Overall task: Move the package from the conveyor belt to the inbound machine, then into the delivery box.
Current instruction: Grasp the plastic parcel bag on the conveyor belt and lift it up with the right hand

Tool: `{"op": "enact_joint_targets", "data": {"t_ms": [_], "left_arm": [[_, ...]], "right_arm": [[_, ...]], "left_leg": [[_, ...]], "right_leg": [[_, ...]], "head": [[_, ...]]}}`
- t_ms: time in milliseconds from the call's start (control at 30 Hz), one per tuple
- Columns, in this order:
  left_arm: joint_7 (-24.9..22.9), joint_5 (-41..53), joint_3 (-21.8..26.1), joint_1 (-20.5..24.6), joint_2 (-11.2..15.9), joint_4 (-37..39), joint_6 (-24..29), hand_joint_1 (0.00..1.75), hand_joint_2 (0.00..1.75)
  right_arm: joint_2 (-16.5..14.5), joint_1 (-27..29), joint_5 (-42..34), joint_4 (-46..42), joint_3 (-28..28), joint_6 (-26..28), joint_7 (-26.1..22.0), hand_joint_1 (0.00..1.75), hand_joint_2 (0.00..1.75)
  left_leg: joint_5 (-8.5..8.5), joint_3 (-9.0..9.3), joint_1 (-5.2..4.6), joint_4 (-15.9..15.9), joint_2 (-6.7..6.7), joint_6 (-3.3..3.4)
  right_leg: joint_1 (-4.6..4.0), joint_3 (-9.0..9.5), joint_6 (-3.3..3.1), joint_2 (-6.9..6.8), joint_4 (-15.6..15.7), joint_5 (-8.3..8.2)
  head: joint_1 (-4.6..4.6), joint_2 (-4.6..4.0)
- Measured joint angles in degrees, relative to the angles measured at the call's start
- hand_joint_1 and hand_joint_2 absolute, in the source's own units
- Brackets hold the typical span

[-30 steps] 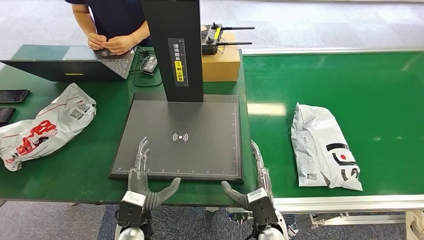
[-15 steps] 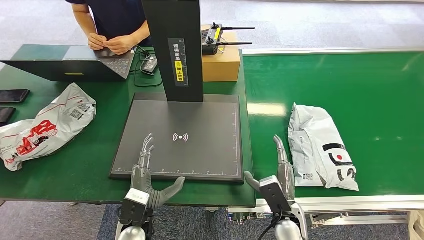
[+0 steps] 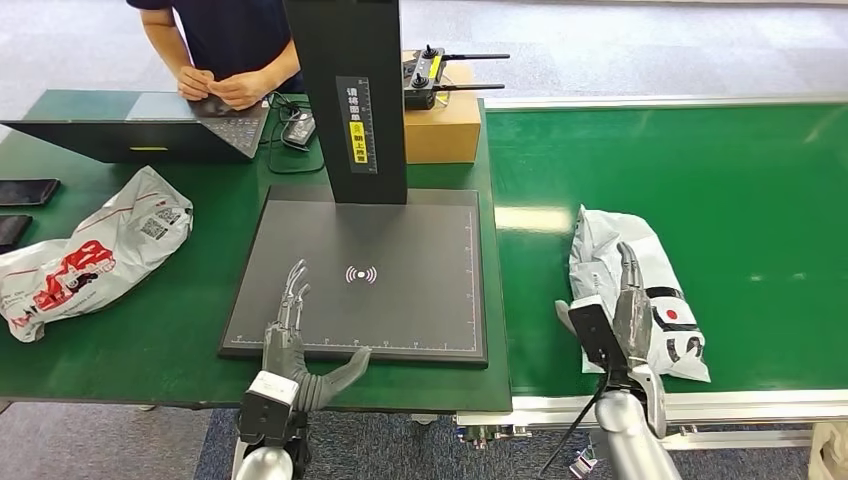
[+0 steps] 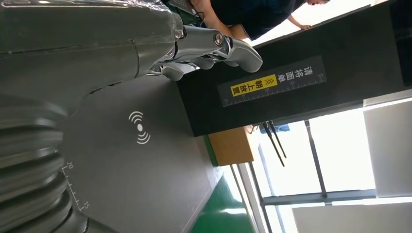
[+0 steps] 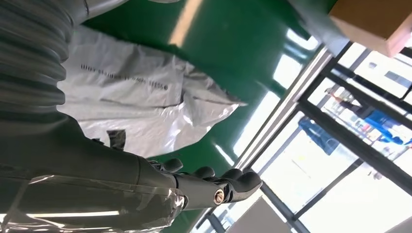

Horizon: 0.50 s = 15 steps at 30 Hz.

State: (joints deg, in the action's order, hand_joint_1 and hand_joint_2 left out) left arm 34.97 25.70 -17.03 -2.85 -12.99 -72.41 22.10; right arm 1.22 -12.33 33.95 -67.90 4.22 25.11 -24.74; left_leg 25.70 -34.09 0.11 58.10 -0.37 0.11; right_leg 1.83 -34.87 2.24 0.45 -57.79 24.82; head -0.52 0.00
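The white package (image 3: 640, 290) is lying flat on the green conveyor belt (image 3: 760, 180), just right of the inbound machine (image 3: 370, 270). The right hand (image 3: 625, 318) is hovering over the package's near end, fingers spread and holding nothing, probably lining up a grasp, though whether it is touching the wrapper is hard to judge from here. The left hand (image 3: 295, 345) is resting open above the machine's plate edge, seemingly waiting to receive.
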Motion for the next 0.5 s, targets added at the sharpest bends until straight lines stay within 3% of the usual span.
{"op": "enact_joint_targets", "data": {"t_ms": [367, 500], "left_arm": [[0.7, -0.3, 0.5, 0.1, -0.1, 0.0, 0.7, 0.00, 1.75], [0.9, -0.5, 0.7, 0.1, -0.1, 0.0, 1.2, 0.00, 1.75]], "right_arm": [[3.1, -8.0, 3.0, 14.4, 3.5, 3.5, -0.5, 0.00, 1.75], [3.6, -10.7, 1.8, 18.6, 4.1, -0.3, -1.4, 0.00, 1.75]], "left_leg": [[-0.02, -0.01, -0.01, 0.0, 0.00, 0.02], [-0.03, -0.01, -0.01, 0.0, 0.01, 0.01]], "right_leg": [[0.00, 0.00, 0.01, 0.00, 0.0, -0.02], [0.01, 0.00, 0.01, 0.01, 0.0, -0.02]], "head": [[0.01, 0.00], [0.01, 0.00]]}}
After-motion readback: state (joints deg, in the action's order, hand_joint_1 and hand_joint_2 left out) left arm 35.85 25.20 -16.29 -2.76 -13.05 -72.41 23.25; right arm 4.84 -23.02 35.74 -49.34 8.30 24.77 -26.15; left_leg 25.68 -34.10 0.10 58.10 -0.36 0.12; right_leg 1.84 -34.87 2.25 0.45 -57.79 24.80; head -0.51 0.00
